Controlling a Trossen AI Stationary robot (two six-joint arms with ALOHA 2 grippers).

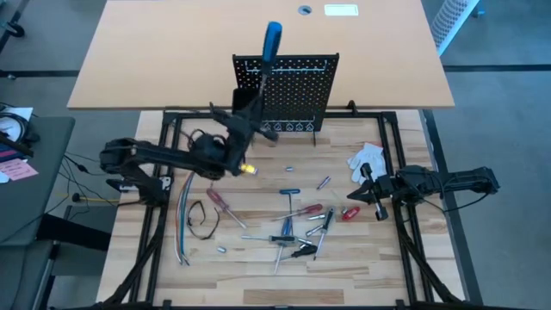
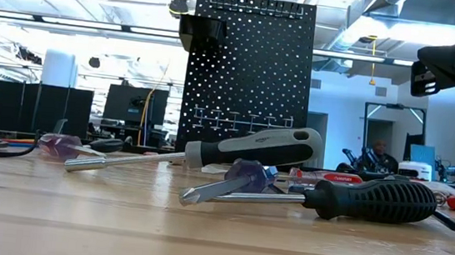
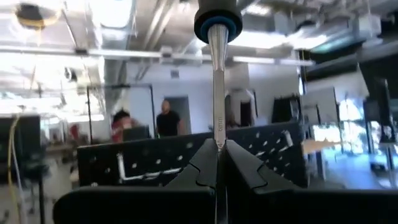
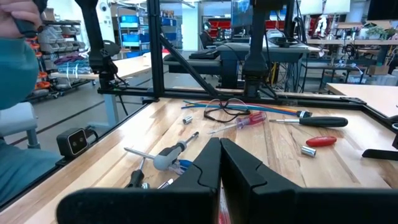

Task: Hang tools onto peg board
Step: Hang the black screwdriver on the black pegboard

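Peg board (image 1: 293, 93) stands upright at far edge of table (image 1: 258, 267); front looks bare of tools, so nothing hung yet by my read. Left gripper (image 3: 217, 155) is clamped on shaft of blue screwdriver (image 1: 271, 43), handle up, held above board's top rail. Rest of tools (image 1: 297, 228) lie scattered mid-table. Right gripper (image 1: 372, 194) closed, empty, waits by white glove (image 1: 366, 159).

You see the peg board (image 1: 288, 93) standing upright at the table's (image 1: 370, 267) far edge, near the middle. A screwdriver (image 1: 270, 45) stands above the board's top rail. Loose tools (image 1: 297, 231) lie scattered on the table before the board. A glove (image 1: 365, 160) lies to their right, cables (image 1: 191, 222) to their left.
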